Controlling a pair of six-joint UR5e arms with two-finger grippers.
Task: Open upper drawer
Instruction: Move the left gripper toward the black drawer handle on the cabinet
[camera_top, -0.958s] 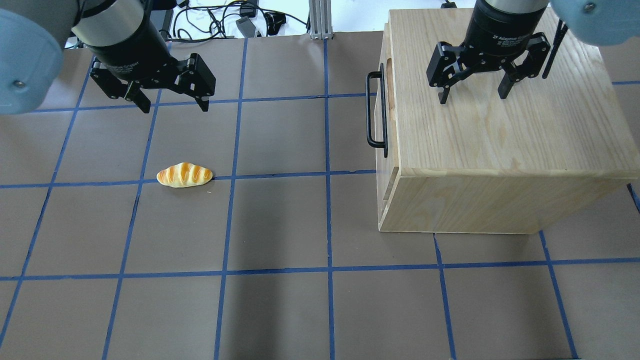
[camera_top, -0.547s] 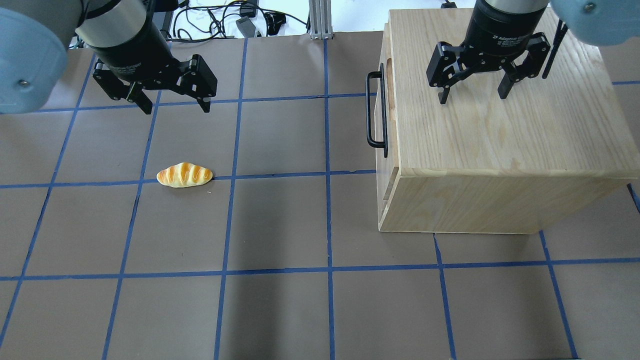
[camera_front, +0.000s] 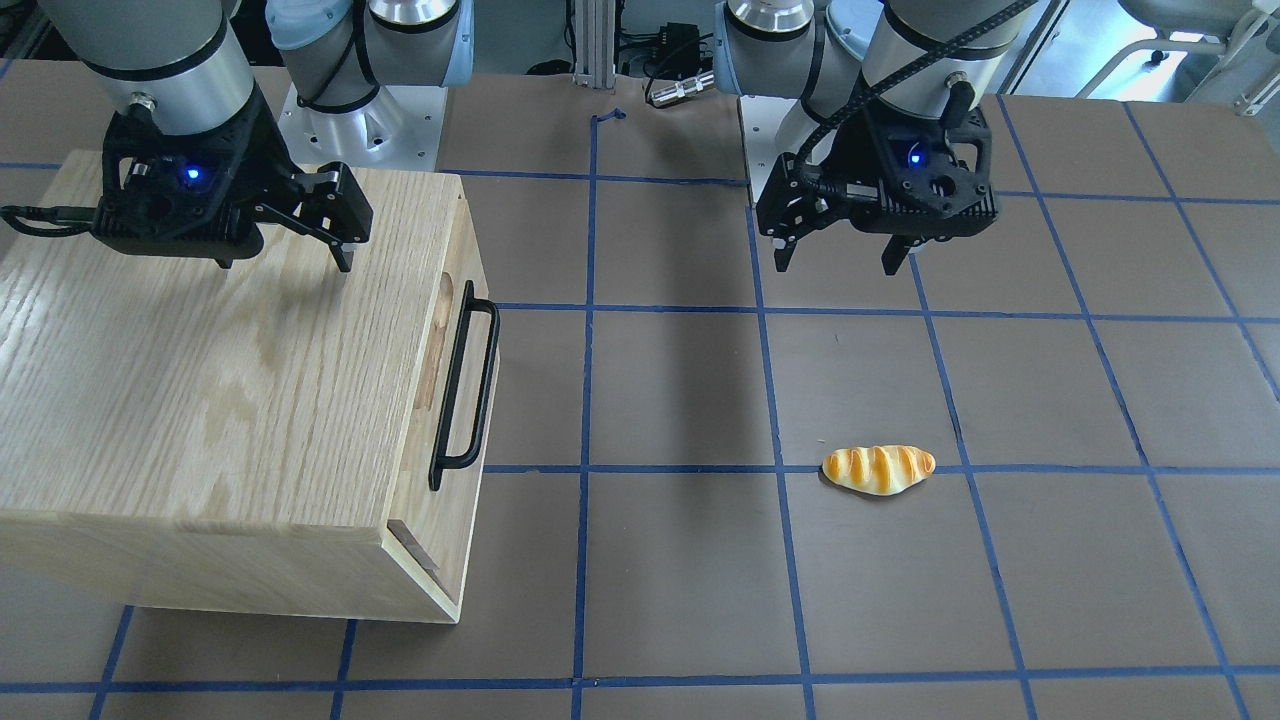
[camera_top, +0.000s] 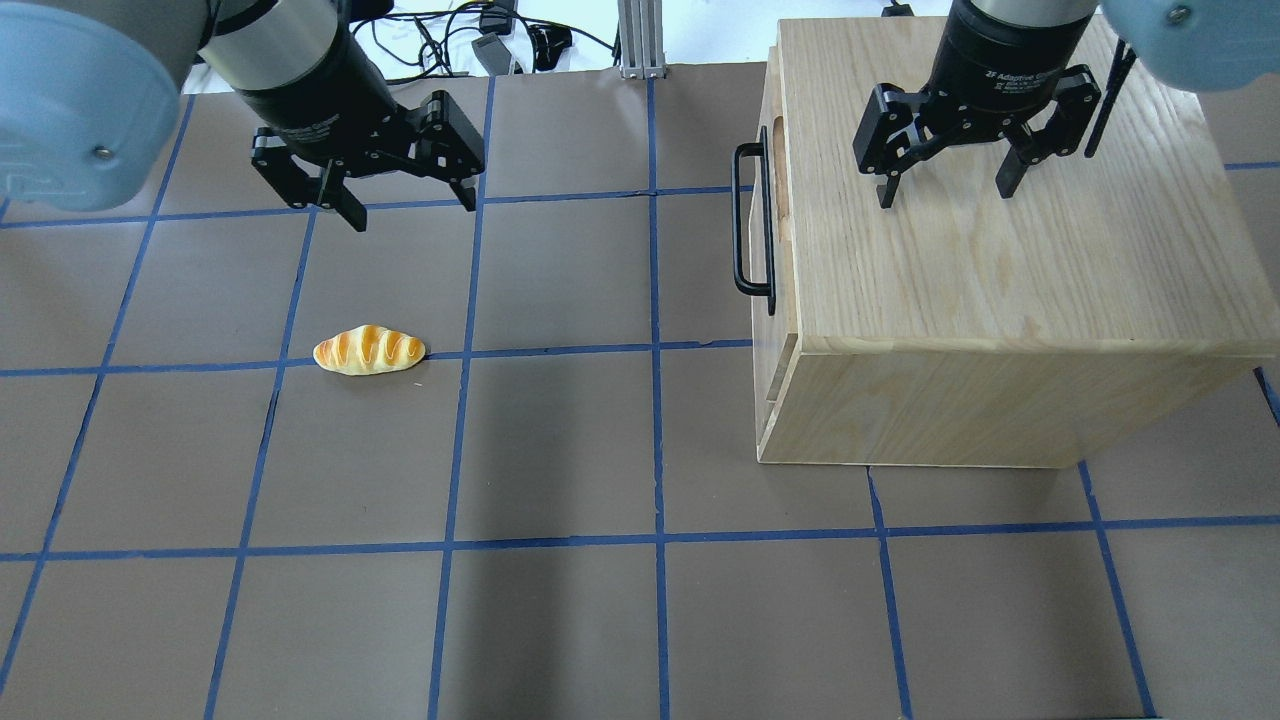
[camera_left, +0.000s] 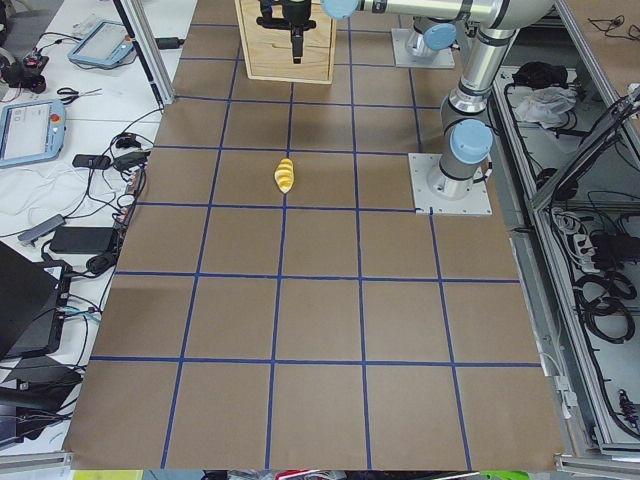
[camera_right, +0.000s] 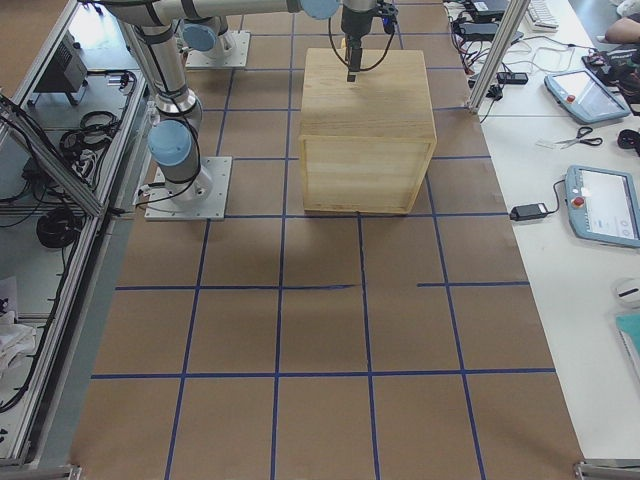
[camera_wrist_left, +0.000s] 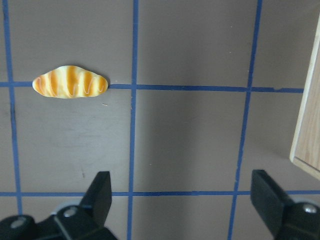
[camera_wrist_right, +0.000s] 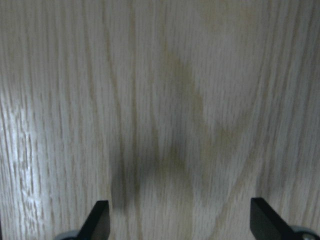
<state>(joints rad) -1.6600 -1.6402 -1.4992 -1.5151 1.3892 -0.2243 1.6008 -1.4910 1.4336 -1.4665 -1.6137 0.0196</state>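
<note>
The upper drawer's front (camera_top: 764, 215) is a thin pale-wood strip on the cabinet's left face, with a black bar handle (camera_top: 742, 220) and an oblong notch. It looks pushed in. In the front-facing view the drawer front (camera_front: 450, 330) and handle (camera_front: 465, 385) face right. My left gripper (camera_top: 408, 205) is open and empty above the table, well left of the handle; it also shows in the front-facing view (camera_front: 838, 258). My right gripper (camera_top: 940, 190) is open and empty, hovering over the oak-grain cabinet top (camera_top: 1000, 230).
A toy bread roll (camera_top: 369, 350) lies on the brown, blue-taped table (camera_top: 560, 450), left of centre. Cables lie beyond the far edge. The cabinet (camera_right: 367, 130) stands on the table's right half.
My left gripper has moved right, toward the cabinet, staying open. My right gripper and the drawer have not moved.
</note>
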